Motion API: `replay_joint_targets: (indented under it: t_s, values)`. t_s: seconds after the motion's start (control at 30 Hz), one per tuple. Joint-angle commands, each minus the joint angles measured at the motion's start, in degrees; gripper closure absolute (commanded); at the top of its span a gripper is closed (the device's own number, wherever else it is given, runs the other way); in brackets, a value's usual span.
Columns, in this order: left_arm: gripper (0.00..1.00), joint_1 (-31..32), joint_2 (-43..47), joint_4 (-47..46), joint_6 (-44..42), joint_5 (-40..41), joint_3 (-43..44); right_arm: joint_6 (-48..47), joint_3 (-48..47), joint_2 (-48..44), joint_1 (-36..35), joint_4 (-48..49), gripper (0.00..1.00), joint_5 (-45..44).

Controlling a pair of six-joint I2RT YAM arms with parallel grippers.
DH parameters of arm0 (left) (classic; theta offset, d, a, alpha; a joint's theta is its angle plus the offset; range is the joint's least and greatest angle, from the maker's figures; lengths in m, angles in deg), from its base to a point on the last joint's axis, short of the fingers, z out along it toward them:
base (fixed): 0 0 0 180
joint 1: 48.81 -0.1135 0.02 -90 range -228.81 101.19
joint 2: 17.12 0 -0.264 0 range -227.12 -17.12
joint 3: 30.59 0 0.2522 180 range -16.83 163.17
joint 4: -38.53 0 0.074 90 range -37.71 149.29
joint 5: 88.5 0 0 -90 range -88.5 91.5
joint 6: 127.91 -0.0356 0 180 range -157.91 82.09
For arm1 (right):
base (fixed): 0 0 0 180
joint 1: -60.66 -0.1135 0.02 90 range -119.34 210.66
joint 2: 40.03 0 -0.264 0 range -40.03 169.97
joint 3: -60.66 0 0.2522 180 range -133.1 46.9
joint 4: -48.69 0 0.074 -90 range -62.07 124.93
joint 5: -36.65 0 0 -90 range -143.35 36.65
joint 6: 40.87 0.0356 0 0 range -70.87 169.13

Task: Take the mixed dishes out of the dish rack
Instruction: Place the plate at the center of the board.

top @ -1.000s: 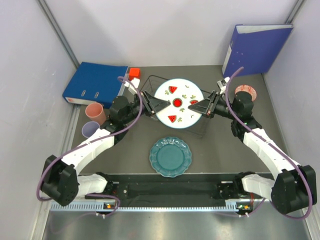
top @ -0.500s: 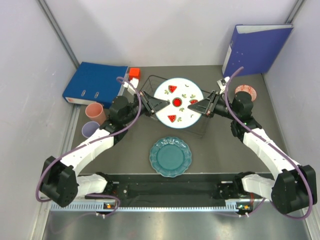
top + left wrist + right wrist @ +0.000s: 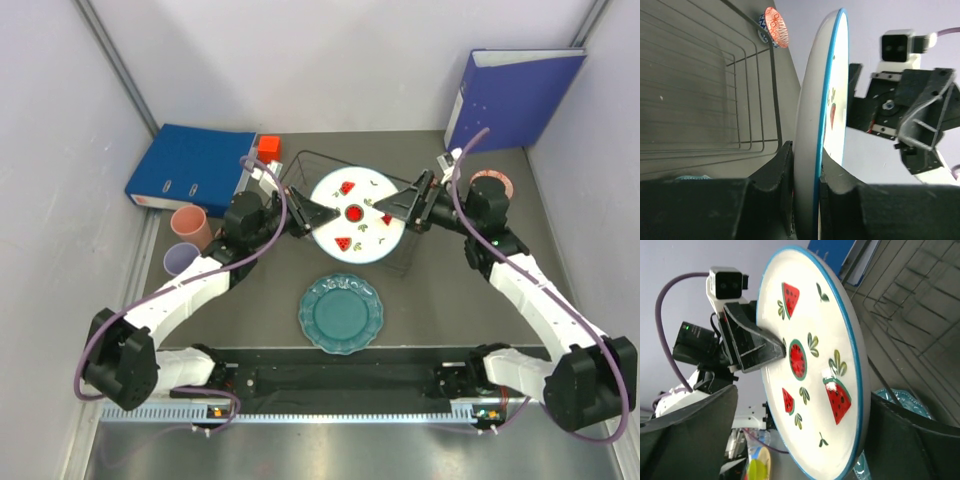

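Note:
The white plate with red watermelon marks (image 3: 355,218) hangs tilted over the dish rack (image 3: 404,262). My left gripper (image 3: 316,216) is shut on its left rim; in the left wrist view the blue-edged plate (image 3: 815,115) stands pinched between the fingers (image 3: 781,172). My right gripper (image 3: 397,207) is open at the right rim, and the plate (image 3: 810,370) lies between its spread fingers (image 3: 695,430) without touching them. The teal scalloped plate (image 3: 341,313) lies on the table in front of the rack. A salmon-pink cup (image 3: 188,222) and the lavender cup (image 3: 181,259) stand at the left. The small pink bowl (image 3: 491,185) sits at the right.
A blue binder (image 3: 190,168) lies at the back left with a small red cube (image 3: 268,147) beside it. A second blue binder (image 3: 510,95) stands at the back right. Grey walls close in the table on three sides.
My right gripper has opened and let go of the plate's right rim. The plate has tilted and shifted slightly, and only the left gripper holds it.

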Motion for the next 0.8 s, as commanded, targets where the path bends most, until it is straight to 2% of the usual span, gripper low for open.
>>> replay_joint_targets:
  t_s: [0.0, 0.07, 0.13, 0.3, 0.5, 0.77]
  values:
    - [1.00, -0.1, 3.3, -5.1, 2.4, -1.1, 5.2, -9.4, -8.6, -3.8, 2.2, -9.5, 0.00, -8.3]
    - [1.00, -0.1, 4.1, -3.0, 1.8, -1.8, 6.2, -14.6, -11.2, -3.9, 2.9, -17.0, 0.00, -12.6]
    - [1.00, 0.0, 4.6, -1.3, 1.6, -1.8, 6.8, -19.0, -14.9, -3.6, 3.1, -23.5, 0.00, -21.0]
    - [1.00, 0.0, 7.3, 5.9, -0.3, -4.1, 6.4, -22.0, -13.4, -5.0, 3.5, -25.5, 0.00, -32.2]
    - [1.00, 1.0, 11.8, 14.8, -3.7, -6.9, 3.2, -21.1, -8.8, -8.8, 4.7, -23.0, 0.00, -37.2]
    - [1.00, 4.1, 16.2, 27.4, -8.0, -9.6, -4.5, -19.8, -8.2, -8.0, 4.7, -21.5, 0.00, -34.9]
